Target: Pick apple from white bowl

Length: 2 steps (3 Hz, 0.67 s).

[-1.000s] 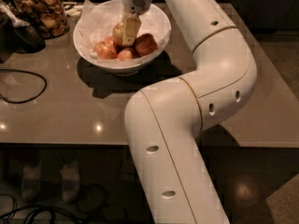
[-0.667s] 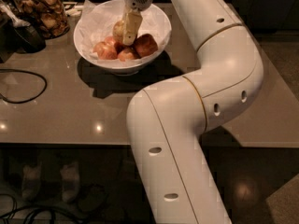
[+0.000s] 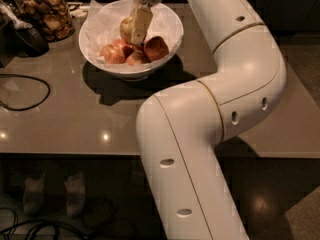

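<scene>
Claw (image 3: 133, 33) grips one apple (image 3: 125, 28) in white bowl (image 3: 169, 26) beside three redder apples (image 3: 156, 47).

Dim room. Below the gripper (image 3: 136, 26), poised in the white bowl (image 3: 96, 54), a dark shadow spreads; small glints dot the table (image 3: 65, 119) lower-left.

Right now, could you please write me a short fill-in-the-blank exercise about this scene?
The two-finger gripper reaches into the wide white paper-lined bowl, right beside the pale yellowish-green ____.
The glass jar of brown snacks stands to the bowl's ____ in the camera view.
The bowl stands on a glossy grey-brown ____.
Missing words: apple; left; table.
</scene>
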Each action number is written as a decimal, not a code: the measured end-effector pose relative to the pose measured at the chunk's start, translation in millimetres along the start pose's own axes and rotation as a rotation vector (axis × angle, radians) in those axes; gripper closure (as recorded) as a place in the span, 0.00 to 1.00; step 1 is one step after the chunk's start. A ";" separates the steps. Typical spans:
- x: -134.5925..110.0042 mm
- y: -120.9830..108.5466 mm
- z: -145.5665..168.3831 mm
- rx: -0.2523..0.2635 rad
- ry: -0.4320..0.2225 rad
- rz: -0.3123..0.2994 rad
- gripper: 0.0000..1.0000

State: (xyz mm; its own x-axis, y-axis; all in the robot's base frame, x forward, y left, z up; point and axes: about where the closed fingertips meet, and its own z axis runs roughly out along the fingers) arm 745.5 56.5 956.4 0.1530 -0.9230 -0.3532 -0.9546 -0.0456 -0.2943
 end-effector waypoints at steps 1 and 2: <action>-11.0 -1.0 -15.2 0.025 -0.011 -0.033 1.00; -27.3 -0.9 -37.2 0.057 -0.057 -0.080 1.00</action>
State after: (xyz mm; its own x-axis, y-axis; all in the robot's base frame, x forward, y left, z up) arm 732.7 67.5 999.3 0.2437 -0.8940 -0.3760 -0.9230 -0.0948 -0.3730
